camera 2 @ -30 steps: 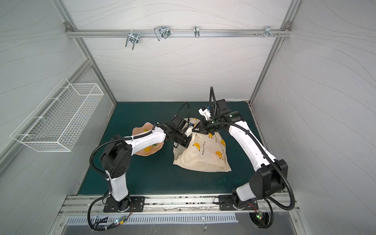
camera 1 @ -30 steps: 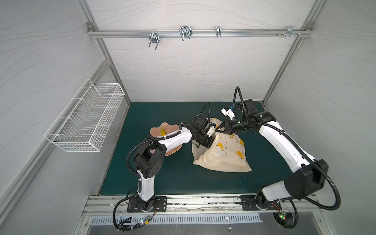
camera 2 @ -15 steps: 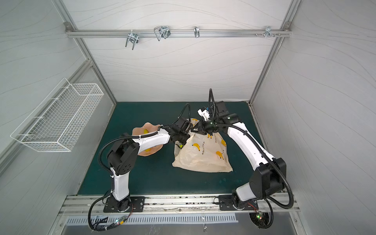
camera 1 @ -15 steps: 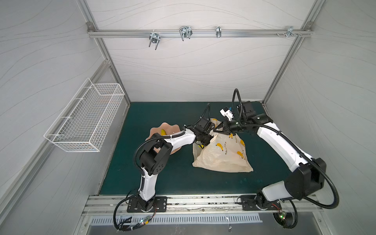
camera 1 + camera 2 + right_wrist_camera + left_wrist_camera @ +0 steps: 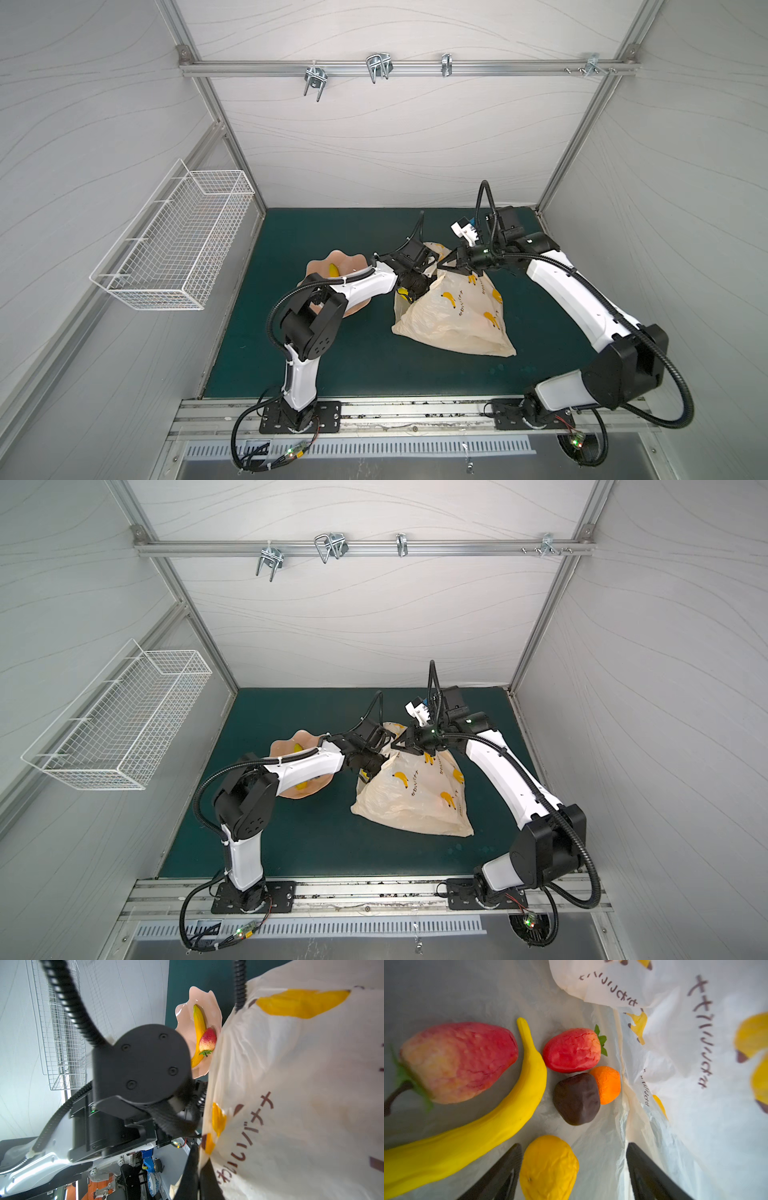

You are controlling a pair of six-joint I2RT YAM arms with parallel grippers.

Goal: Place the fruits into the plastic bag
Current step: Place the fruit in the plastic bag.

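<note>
The cream plastic bag (image 5: 457,316) (image 5: 415,796) lies on the green mat. Its mouth is lifted by my right gripper (image 5: 444,264) (image 5: 198,1159), which is shut on the bag's rim. My left gripper (image 5: 409,291) (image 5: 573,1145) reaches into that mouth, jaws wide open. A yellow lumpy fruit (image 5: 548,1167) lies loose between its fingers, beside one of them. Further inside the bag lie a banana (image 5: 488,1126), a large strawberry (image 5: 452,1061), a small strawberry (image 5: 573,1050), an orange piece (image 5: 607,1084) and a dark brown one (image 5: 577,1099).
The pinkish scalloped plate (image 5: 320,266) (image 5: 185,1012) sits left of the bag, partly under my left arm. It holds a banana (image 5: 199,1022) and a strawberry (image 5: 207,1040). A white wire basket (image 5: 174,237) hangs on the left wall.
My left gripper has pushed a little deeper into the bag mouth and opened, letting go of the yellow lumpy fruit. The right gripper still holds the bag's rim up.
</note>
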